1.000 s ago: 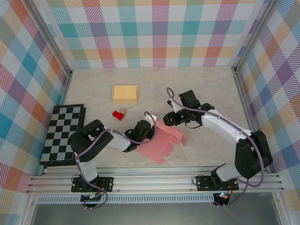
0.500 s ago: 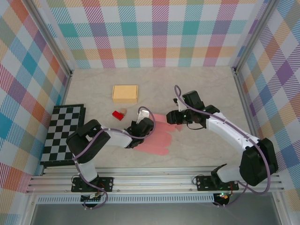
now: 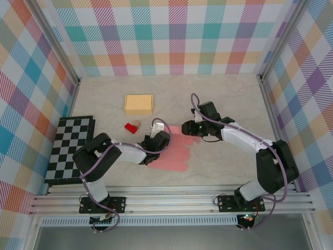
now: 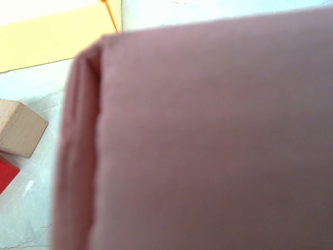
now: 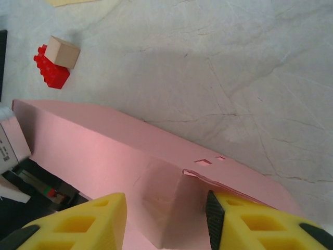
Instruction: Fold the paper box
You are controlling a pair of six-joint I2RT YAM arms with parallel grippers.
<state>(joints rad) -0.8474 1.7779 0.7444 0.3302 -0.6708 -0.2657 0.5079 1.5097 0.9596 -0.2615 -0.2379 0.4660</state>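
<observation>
The pink paper box [image 3: 174, 156] lies mostly flat on the table between the two arms. My left gripper [image 3: 156, 144] is at its left end, shut on the paper. In the left wrist view the pink sheet [image 4: 208, 130] hides the fingers, with a folded edge showing on the left. My right gripper [image 3: 190, 129] is at the box's far right edge. In the right wrist view its yellow fingers [image 5: 73, 226] stand apart around a raised crease of the pink box [image 5: 104, 151], so my right gripper [image 5: 166, 219] is open. The right pad touches a thin flap edge.
A red brick [image 3: 130, 128] and a small wooden block [image 3: 137, 124] sit just left of the box. A flat yellow box [image 3: 139, 103] lies further back. A chessboard [image 3: 70, 148] rests at the left wall. Checked walls close in three sides.
The pink paper was lifted and tilted a second ago; it has come down flatter onto the table. My right gripper stayed at the box's far edge.
</observation>
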